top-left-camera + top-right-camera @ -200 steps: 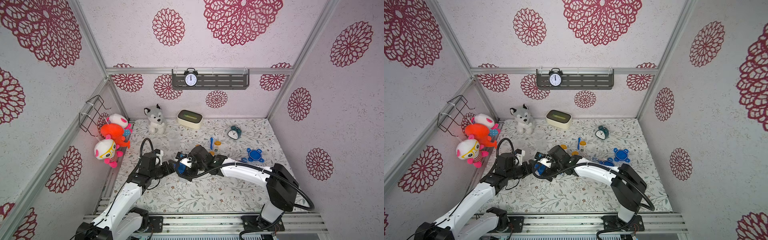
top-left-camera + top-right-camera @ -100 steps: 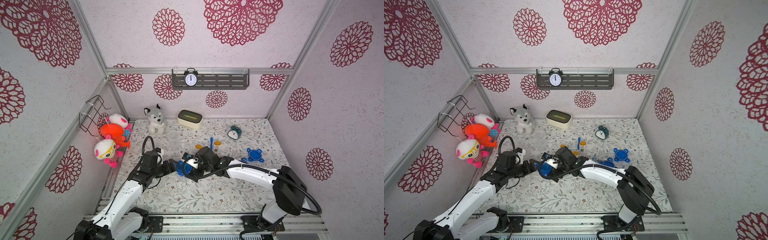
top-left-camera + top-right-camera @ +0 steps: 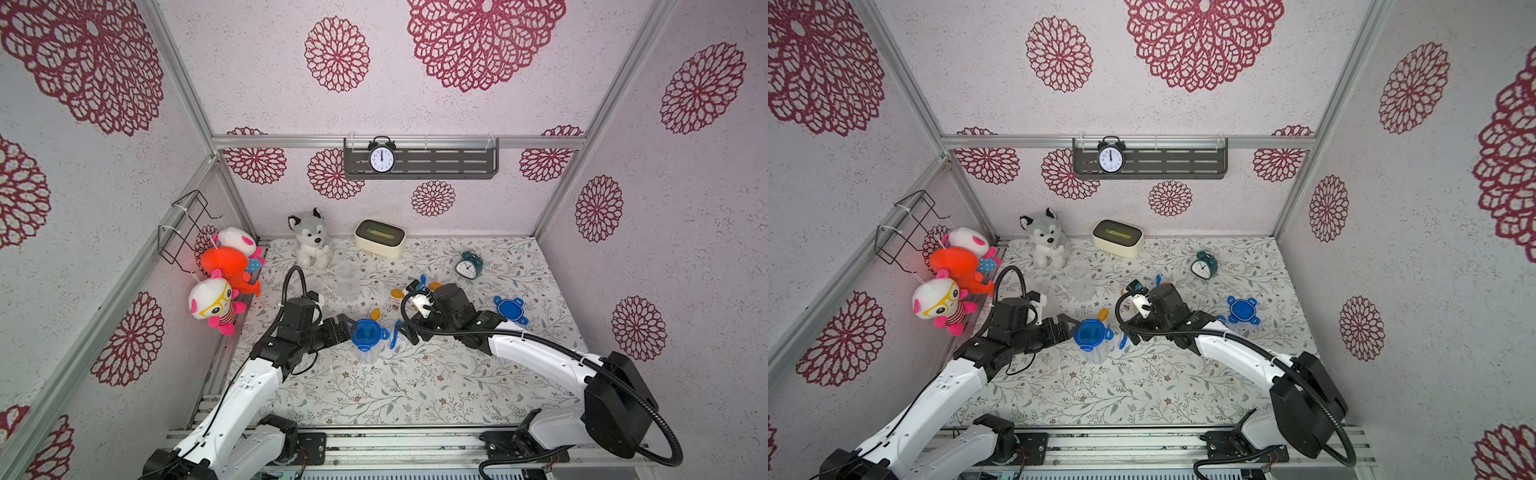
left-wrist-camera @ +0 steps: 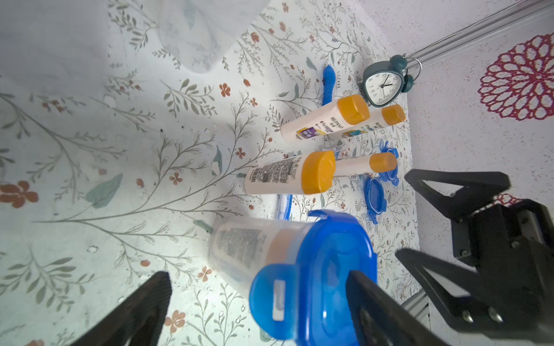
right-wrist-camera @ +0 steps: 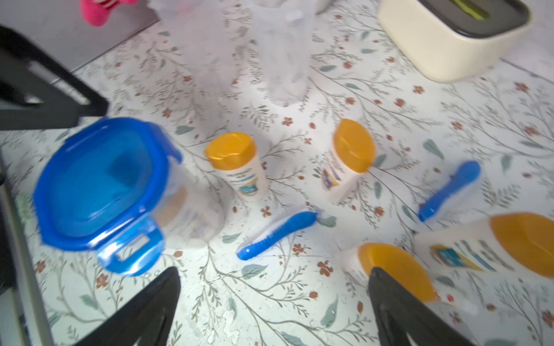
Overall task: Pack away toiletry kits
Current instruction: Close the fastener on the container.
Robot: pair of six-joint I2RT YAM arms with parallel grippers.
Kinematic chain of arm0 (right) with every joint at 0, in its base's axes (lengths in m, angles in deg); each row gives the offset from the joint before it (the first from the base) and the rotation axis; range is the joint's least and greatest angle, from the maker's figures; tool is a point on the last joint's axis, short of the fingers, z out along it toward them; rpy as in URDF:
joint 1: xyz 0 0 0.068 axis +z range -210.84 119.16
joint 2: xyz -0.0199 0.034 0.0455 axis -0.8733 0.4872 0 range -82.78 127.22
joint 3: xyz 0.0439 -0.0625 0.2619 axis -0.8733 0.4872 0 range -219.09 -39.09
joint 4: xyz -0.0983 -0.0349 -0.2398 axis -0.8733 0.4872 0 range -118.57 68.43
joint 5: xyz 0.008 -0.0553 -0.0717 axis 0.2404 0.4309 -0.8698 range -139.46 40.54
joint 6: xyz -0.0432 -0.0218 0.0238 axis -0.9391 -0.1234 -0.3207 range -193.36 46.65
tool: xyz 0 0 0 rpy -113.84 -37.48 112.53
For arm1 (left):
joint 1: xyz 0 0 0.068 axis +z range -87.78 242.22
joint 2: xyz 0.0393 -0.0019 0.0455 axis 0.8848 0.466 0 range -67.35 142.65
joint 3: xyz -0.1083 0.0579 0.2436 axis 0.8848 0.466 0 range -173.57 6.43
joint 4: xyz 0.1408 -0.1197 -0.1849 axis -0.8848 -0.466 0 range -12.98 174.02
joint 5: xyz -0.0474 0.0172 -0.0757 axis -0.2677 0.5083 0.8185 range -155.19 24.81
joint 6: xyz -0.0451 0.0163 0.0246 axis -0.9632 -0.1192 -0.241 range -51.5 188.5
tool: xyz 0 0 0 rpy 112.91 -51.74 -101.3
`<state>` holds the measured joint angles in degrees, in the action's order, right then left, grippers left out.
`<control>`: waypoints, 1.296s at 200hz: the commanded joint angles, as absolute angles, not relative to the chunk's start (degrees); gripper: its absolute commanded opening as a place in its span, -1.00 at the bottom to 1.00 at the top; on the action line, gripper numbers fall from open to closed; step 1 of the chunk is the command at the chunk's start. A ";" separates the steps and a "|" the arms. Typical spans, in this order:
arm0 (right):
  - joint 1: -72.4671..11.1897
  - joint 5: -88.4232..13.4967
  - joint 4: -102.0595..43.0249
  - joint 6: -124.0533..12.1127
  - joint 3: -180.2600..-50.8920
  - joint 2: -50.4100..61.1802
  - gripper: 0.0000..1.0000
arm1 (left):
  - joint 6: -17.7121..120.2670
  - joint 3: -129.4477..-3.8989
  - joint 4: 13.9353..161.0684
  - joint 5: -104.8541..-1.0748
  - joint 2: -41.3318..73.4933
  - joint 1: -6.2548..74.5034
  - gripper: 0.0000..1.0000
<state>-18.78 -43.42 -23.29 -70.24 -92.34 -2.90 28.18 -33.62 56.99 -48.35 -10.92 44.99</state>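
Blue-lidded cup (image 3: 365,347) stands on the table (image 3: 374,395) between the left end effector (image 3: 343,328) and right end effector (image 5: 272,278), both spread.

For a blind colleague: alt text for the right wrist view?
A clear cup with a blue tabbed lid stands on the floral table, near four orange-capped bottles and two blue toothbrushes. The open right gripper frames the foreground.

1. Left arm (image 3: 253,382) reaches forward and inward from its base, forearm low. Left gripper (image 3: 345,329) points toward the right arm, jaws spread wide.
2. Right arm (image 3: 536,353) stretches inward, wrist pitched down. Right gripper (image 3: 409,332) has its jaws wide, gripping nothing.
3. Grippers face each other, near but apart.
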 commanded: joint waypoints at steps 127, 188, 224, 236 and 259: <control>-37.02 -42.78 -16.72 -53.71 -82.87 -19.27 0.97 | 20.37 -77.54 14.54 -70.93 15.09 25.12 0.95; -40.28 -38.93 -18.11 -53.07 -80.13 -21.16 0.97 | 19.75 -90.71 2.41 -73.14 27.21 21.99 0.95; -41.37 -37.89 -18.48 -52.93 -79.71 -21.81 0.98 | 22.60 -88.42 4.58 -69.51 28.01 21.88 0.95; -41.61 -37.15 -18.80 -52.77 -79.47 -21.43 0.97 | 24.64 -87.65 5.24 -68.83 27.80 21.53 0.95; -41.94 -35.90 -19.12 -52.71 -79.51 -20.60 0.97 | 27.80 -85.29 7.12 -68.45 26.34 21.36 0.95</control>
